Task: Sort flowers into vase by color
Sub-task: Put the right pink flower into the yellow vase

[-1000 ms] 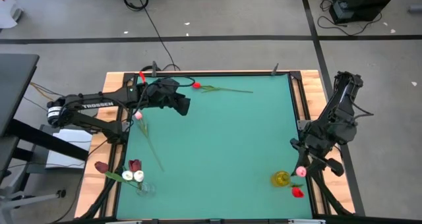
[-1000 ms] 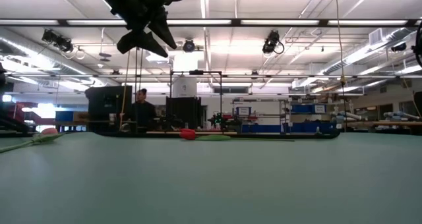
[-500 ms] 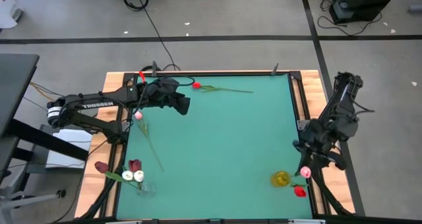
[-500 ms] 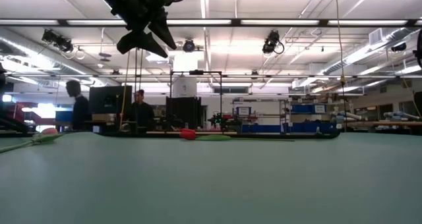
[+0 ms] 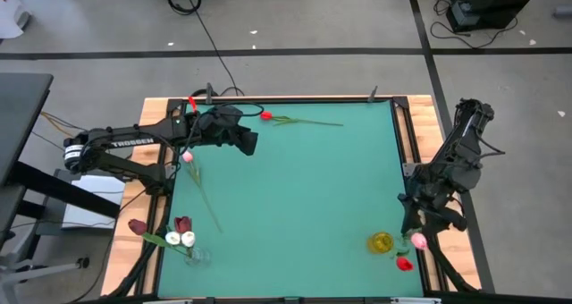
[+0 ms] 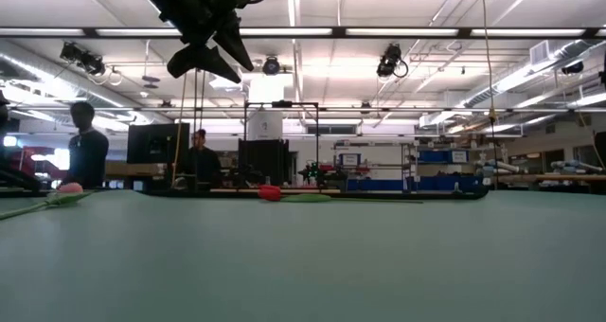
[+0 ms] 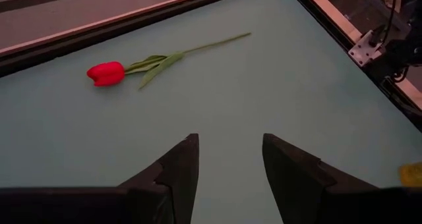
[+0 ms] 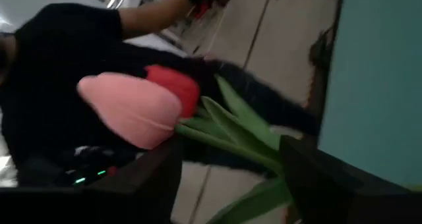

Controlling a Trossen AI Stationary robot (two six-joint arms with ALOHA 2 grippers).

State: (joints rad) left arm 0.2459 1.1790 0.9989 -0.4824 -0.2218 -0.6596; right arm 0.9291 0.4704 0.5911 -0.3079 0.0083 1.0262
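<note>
The sorting looked well past halfway, by my reckoning. At the near left corner of the desk a clear vase held the pale and dark heads together: two white tulips and a maroon tulip, with another maroon head hanging out over the wooden edge. At the near right corner a yellow vase had a pink tulip and a red tulip leaning out of it toward the desk's edge.

The right tool hung just above that pink head. Its wrist camera showed the pink bloom and green stem lying between the two fingers, which stood wide apart and were not pinching it, so I judged the flower had just been let go into the vase.

Two flowers were left on the surface: a loose red tulip near the far edge and a loose pink tulip by the left side, its long stem running toward the near edge. The left tool hovered high near the far left corner, fingers parted and empty, with the red one lying ahead of it.

The desk was a plain teal mat in a wooden frame. Beyond it was a bright workshop with ceiling lights, benches and monitors, and two people stood far back.
</note>
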